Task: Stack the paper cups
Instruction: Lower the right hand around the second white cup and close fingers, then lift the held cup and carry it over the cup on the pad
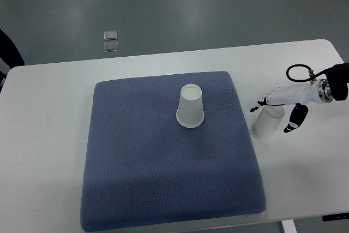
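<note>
White paper, two cups of it: we see one paper cup (191, 107) standing upside down, wide rim down, near the middle of a blue-grey quilted mat (136, 156), and a second paper cup (266, 125) off the mat, just beside its right edge, also mouth down on the bare white bench (49, 135). The two cups stand well apart, not yet stacked. Over the second cup we find the right hand (279, 110), white with black fingertips, its arm coming in from the picture's right edge with a black cable looped above the wrist. Its fingers (294, 119) straddle the cup, one dark tip at the cup's upper left and others down its right side, open around the cup and not gripping it, though we cannot make out every point of contact. The cup leans slightly under the hand. The mat lies flat and takes up most of the bench's middle. Beyond the bench's far edge we see grey floor (191, 9), with two small square metal plates (110, 41) set in it.
</note>
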You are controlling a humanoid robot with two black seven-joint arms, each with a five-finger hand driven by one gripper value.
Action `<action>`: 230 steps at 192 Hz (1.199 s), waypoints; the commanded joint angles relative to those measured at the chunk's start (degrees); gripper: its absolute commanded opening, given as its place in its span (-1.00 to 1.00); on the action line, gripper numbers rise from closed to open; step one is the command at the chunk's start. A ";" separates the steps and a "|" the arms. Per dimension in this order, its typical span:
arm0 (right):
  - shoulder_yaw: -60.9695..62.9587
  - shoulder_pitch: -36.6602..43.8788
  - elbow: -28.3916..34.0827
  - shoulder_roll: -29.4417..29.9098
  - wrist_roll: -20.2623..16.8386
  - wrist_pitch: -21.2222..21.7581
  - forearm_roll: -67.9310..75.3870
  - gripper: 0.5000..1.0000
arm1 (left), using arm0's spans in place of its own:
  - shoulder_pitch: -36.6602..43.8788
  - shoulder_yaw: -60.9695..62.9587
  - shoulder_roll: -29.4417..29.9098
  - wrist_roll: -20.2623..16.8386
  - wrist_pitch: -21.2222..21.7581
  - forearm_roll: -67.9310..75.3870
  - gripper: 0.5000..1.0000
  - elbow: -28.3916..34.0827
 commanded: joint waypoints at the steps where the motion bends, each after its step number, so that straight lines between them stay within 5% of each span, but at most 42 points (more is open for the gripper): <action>1: -0.13 0.06 -0.01 0.07 0.00 -0.62 -0.03 0.56 | 0.00 0.00 0.00 0.00 0.00 0.00 1.00 0.00; 43: -0.13 0.15 -0.09 -0.02 0.00 -1.15 -0.20 0.46 | 0.00 0.00 0.00 0.00 0.00 0.00 1.00 0.00; 128: -0.57 0.59 -0.45 0.24 0.00 -1.06 -1.35 -0.35 | 0.00 0.00 0.00 0.00 0.00 0.00 1.00 0.00; 230: -0.39 10.25 -0.36 -0.81 0.62 3.25 -1.35 -0.39 | 0.00 0.00 0.00 0.00 0.00 0.00 1.00 0.00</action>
